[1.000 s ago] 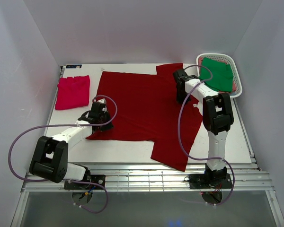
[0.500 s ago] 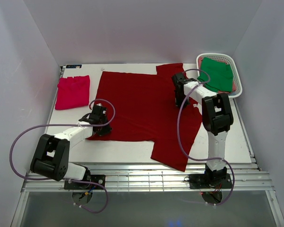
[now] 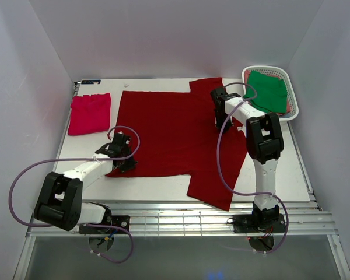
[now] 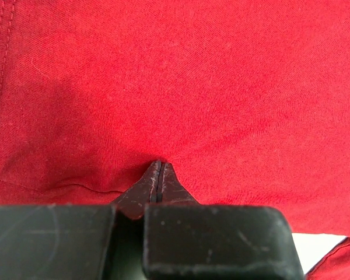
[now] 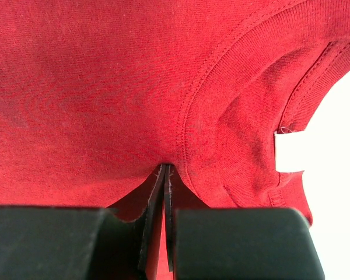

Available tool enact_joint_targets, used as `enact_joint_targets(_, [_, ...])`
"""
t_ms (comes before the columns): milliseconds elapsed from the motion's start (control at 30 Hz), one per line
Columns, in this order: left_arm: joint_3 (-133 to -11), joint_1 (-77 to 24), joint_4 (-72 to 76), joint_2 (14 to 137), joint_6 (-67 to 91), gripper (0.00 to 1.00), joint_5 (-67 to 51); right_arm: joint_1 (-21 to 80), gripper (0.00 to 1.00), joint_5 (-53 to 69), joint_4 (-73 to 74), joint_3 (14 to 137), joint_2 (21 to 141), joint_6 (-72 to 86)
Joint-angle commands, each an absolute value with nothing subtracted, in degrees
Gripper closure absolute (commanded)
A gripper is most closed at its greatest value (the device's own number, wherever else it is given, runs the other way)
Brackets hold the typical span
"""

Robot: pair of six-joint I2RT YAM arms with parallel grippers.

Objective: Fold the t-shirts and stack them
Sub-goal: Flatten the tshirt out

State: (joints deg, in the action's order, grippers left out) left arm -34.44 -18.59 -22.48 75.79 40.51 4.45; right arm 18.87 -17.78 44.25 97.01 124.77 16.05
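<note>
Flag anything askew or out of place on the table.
The large dark red cloth t-shirt lies spread but skewed, its near sleeve trailing toward the table's front edge. The green cloth t-shirt lies loosely heaped in the white slotted plastic basket. Nothing looks damaged.

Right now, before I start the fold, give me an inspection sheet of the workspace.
Surface: white table, partly bare along its edges.
Job's things: dark red t-shirt spread out; pinkish-red t-shirt folded, far left; green t-shirt in white basket.
Clutter: small dark item at far-left corner, unidentifiable.
Grippers: left gripper shut on the dark red t-shirt's near-left edge; right gripper shut by its collar.
Cables: purple cables loop from both arms; the right one crosses the shirt.
Surroundings: plain pale walls.
</note>
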Motion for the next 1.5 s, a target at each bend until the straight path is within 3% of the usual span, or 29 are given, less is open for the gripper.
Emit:
enact_joint_targets(0, [-34.62, -18.98, -25.94, 74.62, 39.21, 1.0, 5.89, 18.19, 0.92, -17.75, 42.46, 95.28, 124.38, 15.73])
enact_joint_targets(133, [-42.87, -18.98, -23.65, 72.6, 34.39, 1.0, 8.25, 18.19, 0.92, -18.19, 38.85, 96.93, 117.08, 14.16])
enact_joint_targets(167, [-48.29, -18.98, -22.95, 72.95, 32.97, 1.0, 8.61, 18.19, 0.89, -17.93, 38.67, 100.77, 115.77, 13.37])
enact_joint_targets(200, [-51.12, -18.98, -21.46, 74.43, 31.57, 0.98, 9.05, 18.11, 0.78, -17.49, 39.28, 103.33, 115.67, 11.62])
enact_joint_targets(233, [-54.11, -18.98, -20.92, 75.84, 29.2, 0.73, 10.53, 18.02, 0.7, -17.14, 39.98, 106.23, 116.01, 10.82])
enact_joint_targets(300, [-63.83, -18.72, -20.83, 82.57, 26.91, 0.35, 12.39, 17.41, 0.55, -15.48, 42.09, 116.04, 119.17, 9.5])
enact_joint_targets(367, [-70.63, -17.67, -21.44, 88.74, 23.05, 0.04, 12.66, 16.53, 0.47, -14.42, 44.99, 122.31, 123.98, 8.79])
enact_joint_targets(400, [-77.8, -17.23, -23.01, 92.08, 22.24, 0.02, 12.4, 16.18, 0.43, -13.37, 45.61, 127.22, 125.49, 8.44])
enact_joint_targets(533, [-91.65, -12.4, -24.78, 109.81, 20.65, 0.02, 8.97, 12.76, 0.39, -9.06, 42.82, 131.48, 131.04, 8.26])
enact_joint_targets(767, [-101.85, -5.63, -20.21, 123.55, 17.59, 0.02, 6.85, 6.77, 0.39, 2.87, 29.82, 127.79, 136.84, 11.07])
enact_joint_targets(967, [-101.44, -3.87, -10.85, 126.39, 15.82, 0.02, 9.31, 6.33, 0.38, 5.98, 24.62, 136.13, 145.71, 9.93])
enact_joint_targets(1167, [-101.33, -3.52, -3.0, 128.05, 15.03, 0.02, 8.88, 6.15, 0.38, 5.1, 15.74, 133.16, 147.04, 10.72])
enact_joint_targets(1467, [-111.88, -2.29, -1.58, 138.42, 16.26, 0.02, 6.77, 6.15, 0.37, 1.68, 8.1, 134.47, 150.55, 10.37])
